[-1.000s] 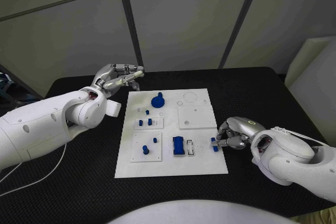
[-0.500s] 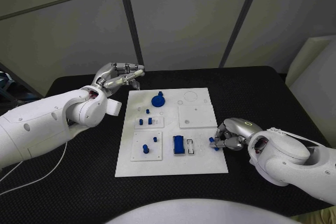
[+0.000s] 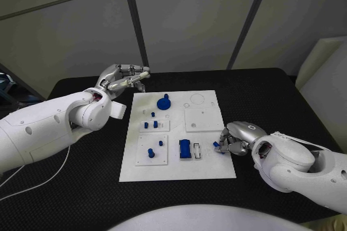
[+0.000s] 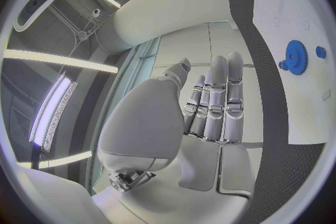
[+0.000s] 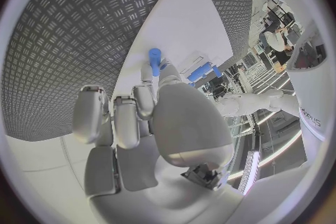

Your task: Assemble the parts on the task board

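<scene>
We are seeing the right hand (image 3: 235,141) pinching a small blue peg (image 3: 216,144) at the task board's (image 3: 177,172) right edge, just beside the blue block (image 3: 185,150) and white slotted piece (image 3: 196,151). Farther along, blue pins (image 3: 150,125) are standing near the board's left edge, and a blue gear (image 3: 164,102) is sitting toward its far edge. Off the far left corner, the left hand (image 3: 121,78) is hovering over the black table (image 3: 275,98), fingers loosely together, holding nothing.

1. Small blue peg (image 3: 216,144): lower end hidden behind the fingers of the right hand (image 3: 235,139), at the right edge of the task board (image 3: 177,171).
2. Task board, right wrist view: far end cut off behind the hand.
3. Tiny blue parts (image 3: 150,125) left of the board's centre: shapes too small to tell.
4. Blue gear (image 4: 297,57), left wrist view: blurred at the rim.
</scene>
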`<action>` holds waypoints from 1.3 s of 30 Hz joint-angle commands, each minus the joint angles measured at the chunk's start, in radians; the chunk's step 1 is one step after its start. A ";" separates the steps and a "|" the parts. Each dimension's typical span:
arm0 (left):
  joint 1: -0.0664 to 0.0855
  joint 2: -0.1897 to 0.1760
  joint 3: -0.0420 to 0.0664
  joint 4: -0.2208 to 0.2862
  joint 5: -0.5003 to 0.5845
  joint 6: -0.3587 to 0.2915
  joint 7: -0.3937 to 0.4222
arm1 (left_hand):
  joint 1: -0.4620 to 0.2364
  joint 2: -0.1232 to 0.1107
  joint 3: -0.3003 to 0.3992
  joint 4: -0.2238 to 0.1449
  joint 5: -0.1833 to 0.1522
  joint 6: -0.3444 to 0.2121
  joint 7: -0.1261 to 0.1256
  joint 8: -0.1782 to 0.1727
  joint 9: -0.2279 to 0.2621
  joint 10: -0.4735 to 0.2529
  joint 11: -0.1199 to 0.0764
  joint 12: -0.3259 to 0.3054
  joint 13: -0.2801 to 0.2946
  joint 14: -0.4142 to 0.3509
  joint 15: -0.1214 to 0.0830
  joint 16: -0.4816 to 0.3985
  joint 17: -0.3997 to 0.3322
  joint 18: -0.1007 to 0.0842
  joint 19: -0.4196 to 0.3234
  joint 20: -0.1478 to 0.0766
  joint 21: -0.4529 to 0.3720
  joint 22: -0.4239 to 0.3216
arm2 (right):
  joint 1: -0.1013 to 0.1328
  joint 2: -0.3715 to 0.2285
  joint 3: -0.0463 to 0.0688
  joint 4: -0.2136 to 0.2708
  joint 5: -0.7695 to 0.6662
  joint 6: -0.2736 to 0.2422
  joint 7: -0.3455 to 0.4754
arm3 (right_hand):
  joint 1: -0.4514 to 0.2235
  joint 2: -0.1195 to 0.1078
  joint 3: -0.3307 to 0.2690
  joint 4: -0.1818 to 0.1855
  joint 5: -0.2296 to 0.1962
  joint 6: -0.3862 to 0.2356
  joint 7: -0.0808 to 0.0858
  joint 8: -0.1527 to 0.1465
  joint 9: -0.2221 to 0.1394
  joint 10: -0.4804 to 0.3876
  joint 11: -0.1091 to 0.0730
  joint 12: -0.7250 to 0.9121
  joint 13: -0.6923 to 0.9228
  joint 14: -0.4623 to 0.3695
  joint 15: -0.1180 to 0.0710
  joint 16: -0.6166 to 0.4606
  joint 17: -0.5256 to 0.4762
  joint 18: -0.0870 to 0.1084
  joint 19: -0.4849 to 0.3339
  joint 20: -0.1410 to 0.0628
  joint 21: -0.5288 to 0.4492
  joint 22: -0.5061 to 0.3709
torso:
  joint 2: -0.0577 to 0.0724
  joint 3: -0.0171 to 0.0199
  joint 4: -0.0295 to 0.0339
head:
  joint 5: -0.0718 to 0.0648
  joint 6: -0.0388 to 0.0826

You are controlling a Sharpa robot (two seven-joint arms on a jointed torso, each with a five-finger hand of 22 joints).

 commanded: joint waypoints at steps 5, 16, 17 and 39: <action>0.001 0.001 0.001 0.002 0.004 0.012 0.005 | 0.007 -0.001 0.000 -0.006 0.003 -0.008 0.000 0.006 0.001 -0.005 0.001 0.004 -0.001 -0.006 0.003 0.004 -0.002 -0.011 0.000 0.001 -0.005 -0.001 | -0.008 -0.013 -0.008 0.029 0.163 -0.042 -0.092 | 0.066 0.052 0.083 0.021 0.107 -0.004 -0.004 -0.006 -0.019 0.008 -0.012 -0.015 -0.006 0.064 -0.006 0.002 0.063 0.011 0.001 -0.006 -0.002 0.003 | -0.001 -0.0028 0.0005 | 0.000 0.001; 0.001 0.003 0.001 0.002 0.004 0.012 0.005 | 0.007 -0.002 0.000 -0.006 0.003 -0.008 0.000 0.007 0.001 -0.005 0.001 0.005 -0.001 -0.007 0.003 0.005 -0.003 -0.012 0.000 0.001 -0.005 -0.001 | 0.005 0.000 -0.006 0.081 0.298 -0.155 -0.102 | -0.025 -0.031 0.181 0.083 0.151 0.007 -0.004 -0.004 -0.018 0.019 -0.012 -0.010 0.000 0.066 -0.004 0.007 0.074 0.009 0.006 -0.005 0.003 0.012 | -0.001 -0.0014 -0.0005 | -0.001 0.000; 0.001 0.003 0.001 0.002 0.004 0.012 0.006 | 0.007 -0.002 0.000 -0.006 0.003 -0.008 0.000 0.007 0.001 -0.005 0.001 0.006 -0.001 -0.007 0.003 0.005 -0.003 -0.012 0.000 0.001 -0.005 -0.001 | 0.006 0.003 -0.006 0.082 0.306 -0.165 -0.101 | -0.041 -0.041 0.178 0.092 0.171 0.009 -0.004 -0.004 -0.018 0.020 -0.012 -0.011 -0.001 0.067 -0.004 0.007 0.074 0.009 0.007 -0.005 0.004 0.014 | 0.000 -0.0014 -0.0002 | -0.004 0.001; 0.001 0.005 0.001 0.006 0.004 0.014 0.010 | 0.008 -0.002 0.000 -0.007 0.003 -0.008 0.000 0.007 0.001 -0.006 0.001 0.007 -0.001 -0.007 0.003 0.005 -0.003 -0.012 0.000 0.001 -0.005 -0.001 | 0.011 0.107 -0.005 0.027 0.396 -0.159 -0.084 | -0.081 -0.057 0.175 0.108 0.188 0.016 -0.005 -0.004 -0.019 0.028 -0.012 -0.001 0.007 0.069 -0.005 0.013 0.083 0.007 0.012 -0.005 0.010 0.022 | 0.001 -0.0002 0.0004 | 0.002 0.002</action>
